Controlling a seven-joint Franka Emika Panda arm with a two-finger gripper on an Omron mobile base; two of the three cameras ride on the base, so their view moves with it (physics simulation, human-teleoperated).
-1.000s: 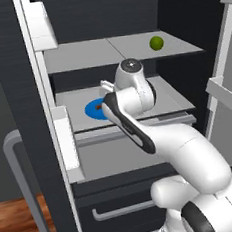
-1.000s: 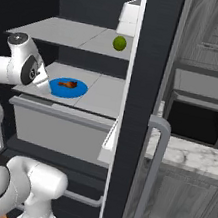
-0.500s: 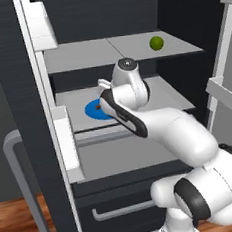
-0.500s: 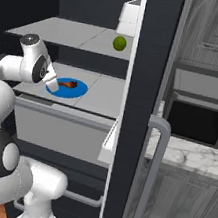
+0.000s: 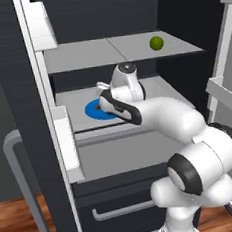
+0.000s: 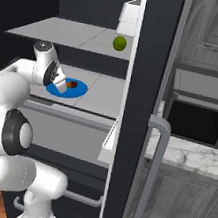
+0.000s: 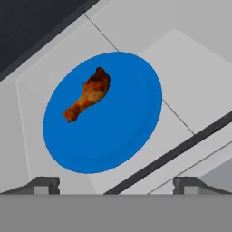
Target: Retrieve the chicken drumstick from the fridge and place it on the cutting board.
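Claw point(image 7: 116, 183) spread wide and empty over the chicken drumstick point(image 7: 88, 94) lying off-centre on the blue plate point(image 7: 127, 131) in the fridge point(image 5: 132, 51) — drop off-line and I nudge the plate or miss that narrow bone.

Chicken drumstick point(image 7: 89, 95) rough, browned; blue plate point(image 7: 122, 136) smooth matt; fridge point(image 7: 195, 68) shelf matt grey.

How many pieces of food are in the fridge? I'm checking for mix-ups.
2: an orange-brown chicken drumstick on the blue round plate, middle shelf; a green round fruit on the upper shelf. The door may hide more.
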